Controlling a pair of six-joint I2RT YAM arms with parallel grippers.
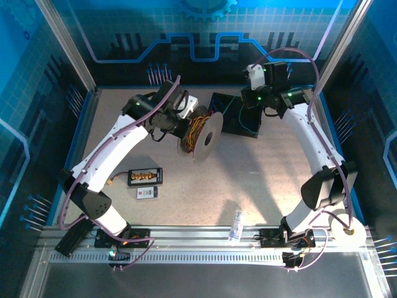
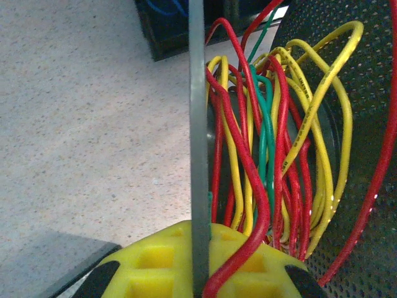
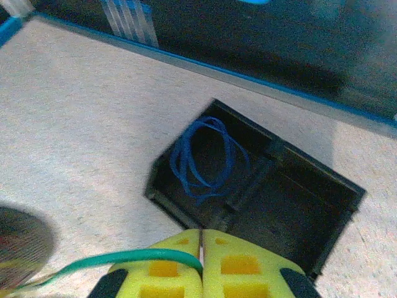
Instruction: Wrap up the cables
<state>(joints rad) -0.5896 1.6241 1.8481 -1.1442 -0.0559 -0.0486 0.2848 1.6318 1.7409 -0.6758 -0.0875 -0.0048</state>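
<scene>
My left gripper (image 2: 198,264) clamps thin grey spool flange (image 2: 196,155) — steadies it; my right gripper (image 3: 201,248) pinches thin green cable (image 3: 124,257) — taut for wrapping.

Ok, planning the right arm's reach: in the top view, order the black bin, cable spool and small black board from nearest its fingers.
1. Black bin, just beside the fingers, far side.
2. Cable spool, to its left, centre.
3. Small black board, near left.

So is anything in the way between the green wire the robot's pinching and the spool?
Nothing visible. The green cable runs from the shut right gripper through the air straight to the spool. The black bin with the blue cable sits beneath that path.
</scene>
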